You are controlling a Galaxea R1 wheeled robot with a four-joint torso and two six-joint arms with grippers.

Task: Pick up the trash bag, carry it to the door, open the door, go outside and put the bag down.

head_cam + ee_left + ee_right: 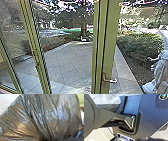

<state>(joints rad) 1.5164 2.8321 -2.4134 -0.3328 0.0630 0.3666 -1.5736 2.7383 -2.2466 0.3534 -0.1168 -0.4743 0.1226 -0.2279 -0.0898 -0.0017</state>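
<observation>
And the bag [50,117] is bulging close by the left wrist! Clearing the door [99,37] well is meaning slow driving, keeping plastic off the handle [110,80]. A statue [160,72], near right, is being cut off; whether either pincer is gripping or gaping, I can't tell.

Looks forward and down from high up, past door [110,45] onto paving [67,62]; from left wrist, closely at bag [47,117]; from right, near robot's plate [150,119], sharing bag.
</observation>
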